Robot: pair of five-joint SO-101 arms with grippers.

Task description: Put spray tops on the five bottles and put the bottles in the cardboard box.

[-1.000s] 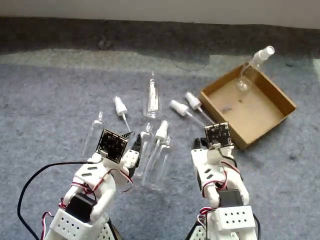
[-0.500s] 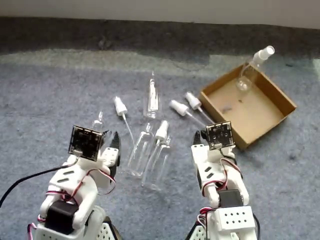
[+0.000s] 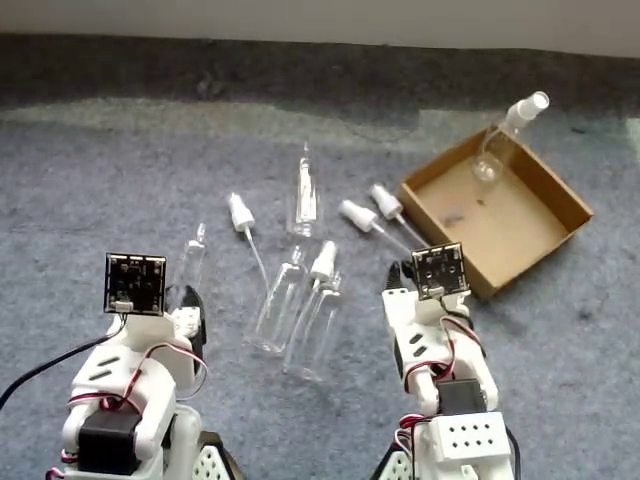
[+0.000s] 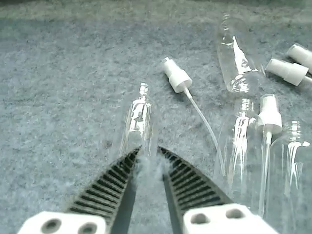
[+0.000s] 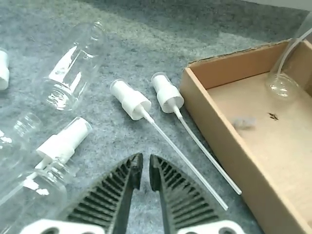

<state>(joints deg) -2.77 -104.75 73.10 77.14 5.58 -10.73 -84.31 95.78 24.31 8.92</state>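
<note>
Several clear bottles lie uncapped on the grey carpet. The leftmost bottle [image 3: 193,258] [image 4: 138,121] has its base right at the tips of my left gripper [image 3: 190,302] [image 4: 148,152], whose jaws are only narrowly open. Two bottles [image 3: 280,296] [image 3: 318,322] lie side by side with a white spray top [image 3: 322,262] resting across them. Another bottle [image 3: 305,196] lies farther back. Loose spray tops [image 3: 240,212] [image 3: 357,215] [image 3: 385,200] are scattered nearby. My right gripper [image 3: 403,272] [image 5: 145,164] is shut and holds nothing, just short of two spray tops [image 5: 129,100] [image 5: 167,95]. A capped bottle [image 3: 505,135] leans in the cardboard box [image 3: 560,240].
The cardboard box [image 5: 214,122] sits at the right, its near wall close to my right gripper. A dark strip of floor runs along the back of the carpet. Open carpet lies at the far left and in front of the box.
My left arm has swung left, away from the pair of bottles in the middle, and now points at the leftmost bottle. The right arm has stayed put.
</note>
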